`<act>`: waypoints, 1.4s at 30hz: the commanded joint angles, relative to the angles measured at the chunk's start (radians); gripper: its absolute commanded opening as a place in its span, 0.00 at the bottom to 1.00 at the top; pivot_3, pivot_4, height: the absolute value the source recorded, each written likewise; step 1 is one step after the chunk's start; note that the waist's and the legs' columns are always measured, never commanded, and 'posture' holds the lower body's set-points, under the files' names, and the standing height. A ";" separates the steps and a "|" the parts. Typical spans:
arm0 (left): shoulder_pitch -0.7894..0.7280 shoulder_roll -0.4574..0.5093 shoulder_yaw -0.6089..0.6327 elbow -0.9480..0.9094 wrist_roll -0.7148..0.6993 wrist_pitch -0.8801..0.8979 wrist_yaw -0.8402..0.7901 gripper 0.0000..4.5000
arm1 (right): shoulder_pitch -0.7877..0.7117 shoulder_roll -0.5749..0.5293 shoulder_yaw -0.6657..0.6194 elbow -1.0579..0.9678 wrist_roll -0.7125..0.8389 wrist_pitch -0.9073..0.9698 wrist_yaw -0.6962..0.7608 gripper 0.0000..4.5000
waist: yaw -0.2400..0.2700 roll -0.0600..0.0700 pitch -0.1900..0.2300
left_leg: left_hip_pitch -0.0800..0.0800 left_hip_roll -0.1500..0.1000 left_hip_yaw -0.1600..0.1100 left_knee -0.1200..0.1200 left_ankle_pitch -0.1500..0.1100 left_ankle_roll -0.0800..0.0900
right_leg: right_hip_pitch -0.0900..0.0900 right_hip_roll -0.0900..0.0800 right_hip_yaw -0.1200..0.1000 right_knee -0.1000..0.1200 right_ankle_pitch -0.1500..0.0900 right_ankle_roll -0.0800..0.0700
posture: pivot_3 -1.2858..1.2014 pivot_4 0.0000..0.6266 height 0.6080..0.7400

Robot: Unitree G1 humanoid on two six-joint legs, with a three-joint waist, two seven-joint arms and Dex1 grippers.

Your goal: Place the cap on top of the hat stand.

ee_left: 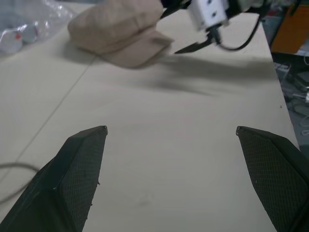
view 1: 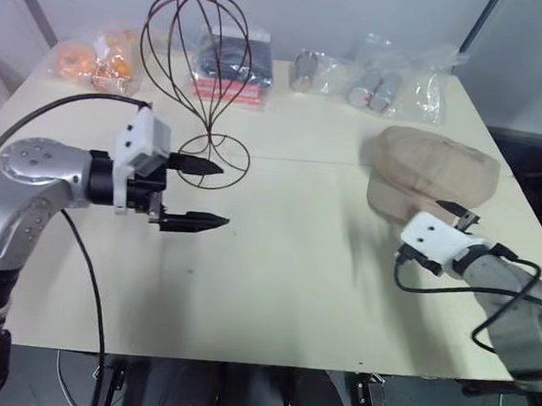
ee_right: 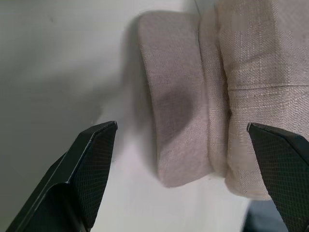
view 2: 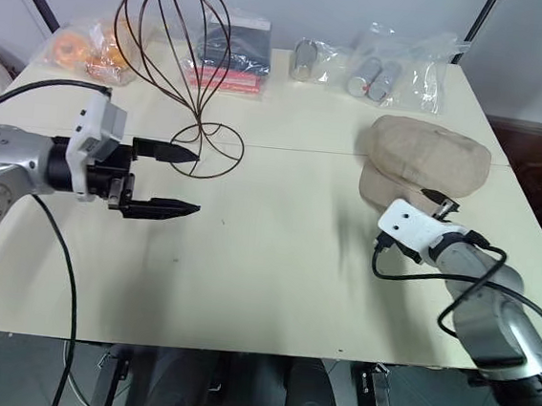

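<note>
Wrist views give us what the head views cannot: from the left wrist we see the cap (ee_left: 120, 36) side-on with the right pincer (ee_left: 186, 29) beside its brim, and from the right wrist we see the brim's weave close up between two black fingers (ee_right: 87, 169) set wide apart.

Going left to right along the far edge of the counter (view 1: 284, 262), we see a clear bag of orange things (view 1: 93, 56), a bag with a dark packet (view 1: 229, 65), then bags holding small metal cylinders (view 1: 378, 84).

The hat stand (view 1: 202, 72) stands upright at the far left-centre, its looped base resting on the counter and its cage top bare. The cap lies flat on the right side of the counter, well apart from the stand, brim toward us.

Our left arm reaches in from the left, its pincer (view 1: 198, 194) pointing rightward, spread wide and holding nothing, hovering just in front of the stand's base. Our right arm comes up from the lower right, its pincer (view 1: 457, 216) spread apart at the cap's brim; whether it touches the fabric we cannot tell.
</note>
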 commanded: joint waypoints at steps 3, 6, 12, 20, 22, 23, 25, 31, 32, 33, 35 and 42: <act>-0.061 -0.007 0.006 0.008 -0.011 0.018 0.007 1.00 | -0.113 0.061 0.077 0.200 -0.154 -0.054 -0.122 0.98 | 0.001 0.000 0.000 | 0.001 0.000 0.000 0.000 0.000 0.000 | -0.001 0.000 0.000 0.003 0.000 0.000 | 0.52 0.24 1.00; -0.075 -0.015 0.008 0.010 -0.016 0.026 0.016 1.00 | -0.161 0.108 0.108 0.314 -0.181 -0.103 -0.162 0.98 | 0.001 0.000 0.000 | 0.001 0.000 -0.001 0.000 0.000 0.000 | -0.001 0.000 0.000 0.004 0.000 0.000 | 0.52 0.24 1.00; -0.074 -0.021 0.016 -0.004 -0.014 0.033 0.036 1.00 | -0.201 0.171 0.122 0.428 -0.189 -0.175 -0.177 0.81 | -0.003 -0.001 0.000 | 0.006 0.000 -0.001 0.000 0.000 0.000 | 0.004 0.001 0.000 0.004 0.000 0.000 | 0.52 0.24 1.00; -0.065 -0.019 0.043 -0.025 -0.039 0.058 0.070 1.00 | -0.217 0.192 0.099 0.452 -0.202 -0.206 -0.185 0.02 | -0.003 -0.001 0.000 | 0.007 0.000 -0.002 0.000 0.000 0.000 | 0.005 0.001 0.000 0.004 0.000 0.000 | 0.52 0.24 1.00; -0.060 -0.018 0.068 -0.030 -0.055 0.074 0.092 1.00 | -0.233 0.193 0.081 0.435 -0.200 -0.212 -0.195 0.02 | -0.003 -0.001 0.000 | 0.007 0.000 -0.002 0.000 0.000 0.000 | 0.005 0.001 0.000 0.004 0.000 0.000 | 0.52 0.24 1.00; -0.048 -0.016 0.103 -0.037 -0.071 0.088 0.116 1.00 | -0.261 0.185 0.062 0.412 -0.198 -0.226 -0.201 0.02 | -0.004 -0.001 0.000 | 0.007 0.000 -0.002 0.000 0.000 0.000 | 0.005 0.001 0.000 0.004 0.000 0.000 | 0.52 0.24 1.00; -0.021 -0.014 0.175 -0.049 -0.104 0.115 0.164 1.00 | -0.321 0.170 0.033 0.374 -0.193 -0.257 -0.209 0.02 | -0.012 0.000 0.000 | 0.007 0.000 -0.002 0.000 0.000 0.000 | 0.005 0.001 0.000 0.005 0.000 0.000 | 0.52 0.24 1.00; 0.062 -0.010 0.433 -0.073 -0.229 0.208 0.322 1.00 | -0.583 0.180 0.005 0.330 -0.145 -0.381 -0.186 0.02 | -0.033 0.001 0.002 | 0.006 0.001 -0.004 -0.002 0.000 -0.001 | 0.000 0.002 0.002 0.007 0.000 0.000 | 0.52 0.24 1.00; 0.076 -0.008 0.491 -0.072 -0.249 0.224 0.355 1.00 | -0.657 0.210 0.012 0.337 -0.128 -0.403 -0.183 0.02 | -0.030 0.000 0.002 | 0.006 0.001 -0.005 -0.003 0.000 -0.001 | 0.000 0.002 0.002 0.007 0.000 0.000 | 0.52 0.24 1.00; 0.087 -0.006 0.531 -0.071 -0.265 0.235 0.378 1.00 | -0.707 0.231 0.016 0.344 -0.117 -0.419 -0.181 0.02 | -0.031 0.000 0.002 | 0.006 0.002 -0.006 -0.003 0.000 -0.001 | 0.000 0.003 0.001 0.007 -0.001 0.000 | 0.52 0.24 1.00; 0.132 0.006 0.640 -0.074 -0.287 0.256 0.427 1.00 | -0.866 0.322 0.028 0.392 -0.067 -0.476 -0.190 0.02 | -0.036 0.001 0.002 | 0.006 0.002 -0.005 -0.004 0.001 -0.001 | -0.001 0.003 0.001 0.007 -0.001 0.000 | 0.52 0.24 1.00; 0.261 0.036 0.799 -0.136 -0.346 0.287 0.503 1.00 | -1.035 0.557 0.078 0.497 0.090 -0.625 -0.102 0.02 | -0.024 -0.004 0.000 | 0.006 0.002 -0.007 -0.005 0.002 -0.004 | 0.001 0.000 0.000 0.005 -0.001 0.000 | 0.52 0.24 1.00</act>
